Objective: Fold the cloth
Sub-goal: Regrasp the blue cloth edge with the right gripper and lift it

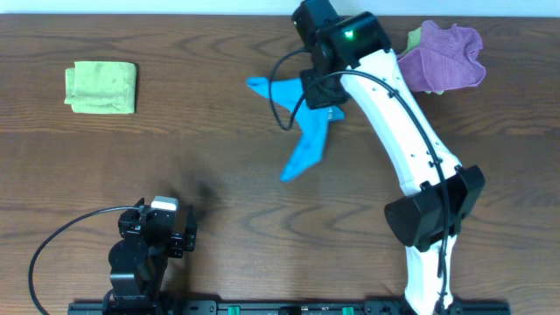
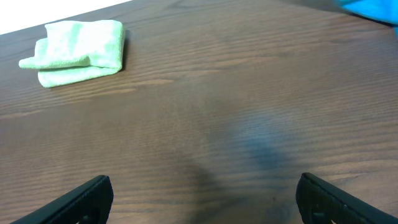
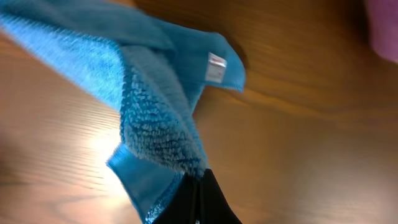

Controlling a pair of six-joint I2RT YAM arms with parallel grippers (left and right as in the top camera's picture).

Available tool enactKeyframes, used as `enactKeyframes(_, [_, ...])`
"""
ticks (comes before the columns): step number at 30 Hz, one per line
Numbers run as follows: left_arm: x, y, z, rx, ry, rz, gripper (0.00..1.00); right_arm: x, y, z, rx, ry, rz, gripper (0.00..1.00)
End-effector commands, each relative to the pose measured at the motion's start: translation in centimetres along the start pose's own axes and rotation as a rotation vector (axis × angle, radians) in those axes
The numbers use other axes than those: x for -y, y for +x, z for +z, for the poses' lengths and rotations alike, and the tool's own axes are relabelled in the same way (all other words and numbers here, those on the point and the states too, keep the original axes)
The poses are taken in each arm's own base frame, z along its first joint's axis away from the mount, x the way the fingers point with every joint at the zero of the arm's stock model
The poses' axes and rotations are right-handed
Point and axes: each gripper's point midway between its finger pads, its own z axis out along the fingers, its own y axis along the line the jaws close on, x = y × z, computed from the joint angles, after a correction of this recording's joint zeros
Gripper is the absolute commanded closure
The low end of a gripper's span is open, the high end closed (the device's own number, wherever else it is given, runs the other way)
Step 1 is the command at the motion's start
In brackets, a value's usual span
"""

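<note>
The bright blue cloth (image 1: 305,140) hangs stretched and bunched over the middle back of the table, one end trailing down to the wood. My right gripper (image 1: 325,94) is shut on an edge of it. In the right wrist view the cloth (image 3: 149,118) fills the upper left, its small white tag (image 3: 216,67) showing, and the black fingertips (image 3: 199,186) pinch its fold. My left gripper (image 1: 157,229) rests near the front left, far from the cloth. Its fingers (image 2: 87,198) stand wide open over bare wood. A sliver of the cloth (image 2: 373,9) shows at the top right of the left wrist view.
A folded light green cloth (image 1: 101,87) lies at the back left, also in the left wrist view (image 2: 78,50). A crumpled purple cloth (image 1: 444,58) sits at the back right, close to the right arm. The wooden table (image 1: 219,184) is dark brown.
</note>
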Motion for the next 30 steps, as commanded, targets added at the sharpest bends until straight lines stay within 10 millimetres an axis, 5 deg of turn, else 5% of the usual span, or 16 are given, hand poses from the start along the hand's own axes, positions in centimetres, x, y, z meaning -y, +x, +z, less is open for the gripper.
enactKeyframes(1, [-0.1, 0.6, 0.2, -0.014, -0.011, 0.016, 0.05, 2.7, 0.2, 0.6, -0.018, 0.108, 0.090, 0.99])
enactKeyframes(6, [-0.1, 0.6, 0.2, -0.014, -0.011, 0.016, 0.05, 5.9, 1.2, 0.5, -0.055, 0.219, 0.166, 0.98])
enactKeyframes(17, [0.1, -0.3, 0.2, 0.024, 0.005, -0.005, 0.05, 8.2, 0.5, 1.5, -0.053, 0.221, 0.195, 0.99])
enactKeyframes(23, [2.4, -0.2, 0.0, 0.016, 0.142, -0.135, 0.05, 7.5, -4.5, 3.1, 0.104, 0.135, 0.165, 0.99])
enactKeyframes(30, [2.9, -0.3, -0.1, 0.010, 0.173, -0.246, 0.05, 8.3, -8.9, 10.3, 0.168, 0.132, 0.154, 0.99])
